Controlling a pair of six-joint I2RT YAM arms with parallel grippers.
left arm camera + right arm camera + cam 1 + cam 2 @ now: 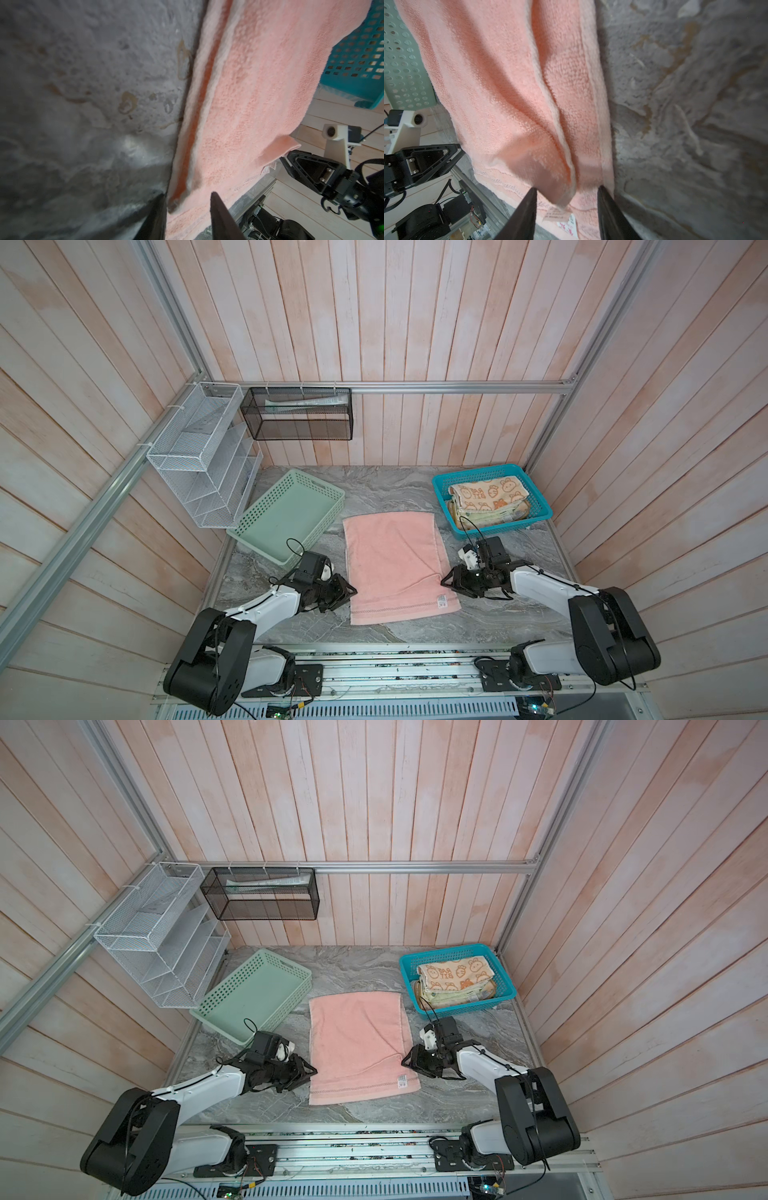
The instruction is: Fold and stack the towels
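A salmon pink towel (395, 560) (357, 1044) lies on the marble table, folded once, with its upper layer ending short of the near hem. My left gripper (349, 593) (188, 194) sits at its left edge near the front, open, with the fingers astride the upper layer's corner. My right gripper (445, 578) (567, 188) is at the right edge, open, and the slightly raised upper corner hangs between its fingers without touching them. A folded orange bunny towel (488, 491) tops a pale yellow-green one (486, 516) in the teal basket (440, 485).
An empty mint-green basket (286, 518) stands at the back left, close to the left arm. A white wire rack (199, 456) and a black mesh rack (299, 414) hang on the wall frame. Bare marble lies in front of the towel.
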